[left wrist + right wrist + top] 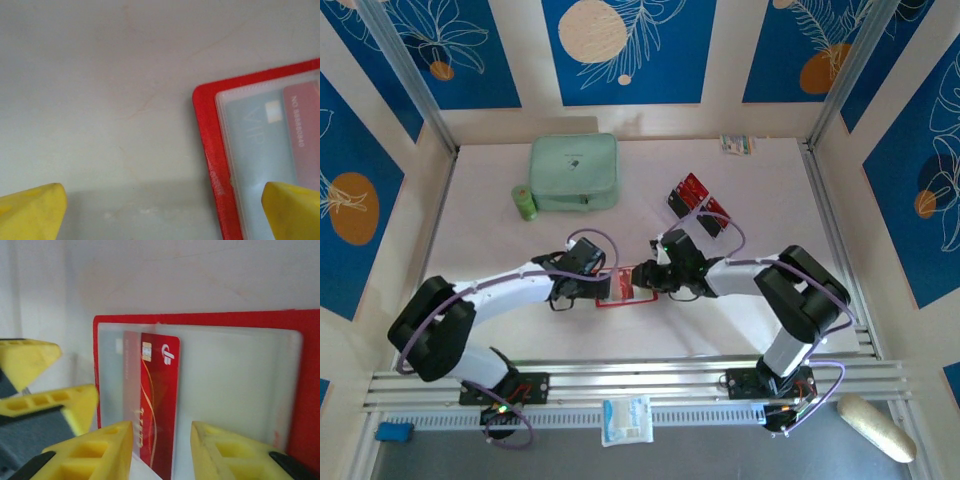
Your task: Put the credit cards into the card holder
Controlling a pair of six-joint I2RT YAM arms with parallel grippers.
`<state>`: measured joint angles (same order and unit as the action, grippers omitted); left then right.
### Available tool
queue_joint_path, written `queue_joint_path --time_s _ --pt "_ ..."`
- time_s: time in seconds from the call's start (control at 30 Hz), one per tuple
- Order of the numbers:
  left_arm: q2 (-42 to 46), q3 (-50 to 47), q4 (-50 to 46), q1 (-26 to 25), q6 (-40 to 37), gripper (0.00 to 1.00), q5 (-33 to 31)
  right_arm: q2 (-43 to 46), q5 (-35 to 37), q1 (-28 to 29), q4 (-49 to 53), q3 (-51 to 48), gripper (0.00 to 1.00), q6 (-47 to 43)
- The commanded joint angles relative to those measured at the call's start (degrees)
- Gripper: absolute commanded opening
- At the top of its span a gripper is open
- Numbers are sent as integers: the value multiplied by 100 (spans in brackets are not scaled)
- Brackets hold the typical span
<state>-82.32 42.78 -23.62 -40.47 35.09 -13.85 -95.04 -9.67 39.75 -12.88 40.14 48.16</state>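
Red credit card (160, 405): half-sleeved in card holder (305, 390), long axis pointing back at right claw (162, 455), the nearer one, jaws parted, released; left claw (165, 205) spread, empty, at holder's corner.

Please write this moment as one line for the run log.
left gripper open over card holder corner | right gripper open astride red card | red card partly in sleeve

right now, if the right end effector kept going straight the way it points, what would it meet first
Most likely the red card, sitting straight ahead of the right end effector and partly tucked into the card holder; depth is unclear.
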Motion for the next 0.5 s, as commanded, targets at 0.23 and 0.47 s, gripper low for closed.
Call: queue_joint_path --time_s 0.23,0.47 --pt "-70 -233 -46 194 118 100 -109 -400 141 204 1427 1066 20 -876" --pt "-152 -290 22 203 123 100 -127 -891 229 355 1507 1262 12 -879"
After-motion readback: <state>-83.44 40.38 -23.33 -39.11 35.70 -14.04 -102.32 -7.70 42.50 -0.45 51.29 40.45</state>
